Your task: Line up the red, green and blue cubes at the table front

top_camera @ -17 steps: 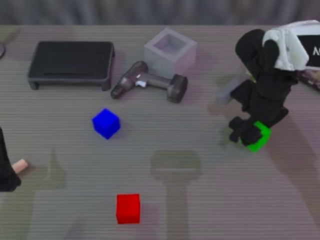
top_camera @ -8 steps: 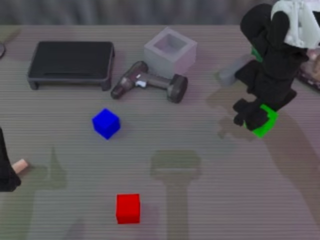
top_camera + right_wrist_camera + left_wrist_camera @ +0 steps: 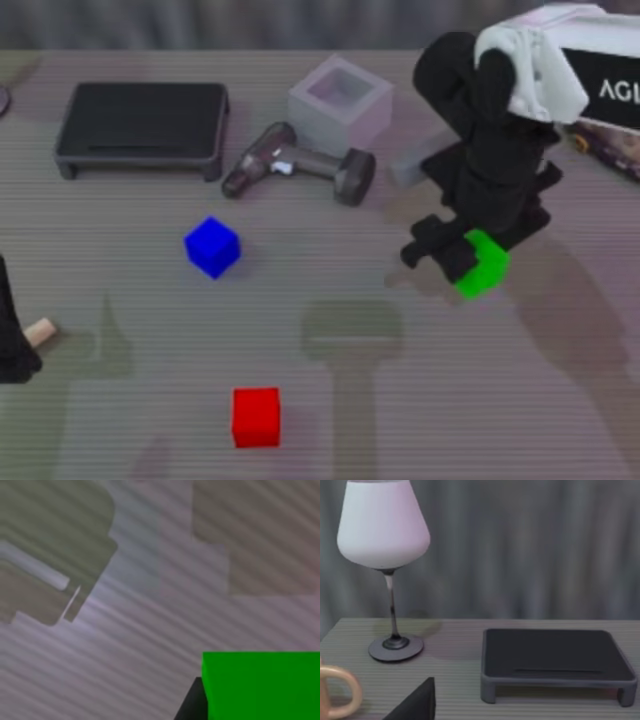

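My right gripper [image 3: 462, 256] is shut on the green cube [image 3: 484, 266], holding it above the table [image 3: 420, 400] right of the middle. The right wrist view shows the green cube [image 3: 260, 686] close up, with one dark finger [image 3: 192, 704] against its side. The blue cube [image 3: 212, 246] rests left of centre. The red cube [image 3: 256, 416] sits near the front edge, left of centre. My left arm [image 3: 10, 335] stays parked at the left edge; only a dark tip [image 3: 420, 702] of it shows in the left wrist view.
A black flat stand [image 3: 143, 125], a power drill [image 3: 298, 165] and a pale lilac hollow box [image 3: 340, 100] line the back. A wine glass [image 3: 384, 525] and a tan mug handle [image 3: 337, 690] stand at the far left. A printed box [image 3: 612, 150] lies at the right edge.
My right gripper has carried the green cube leftward, from near the right side towards the table's middle. The blue cube, red cube and left arm have not moved.
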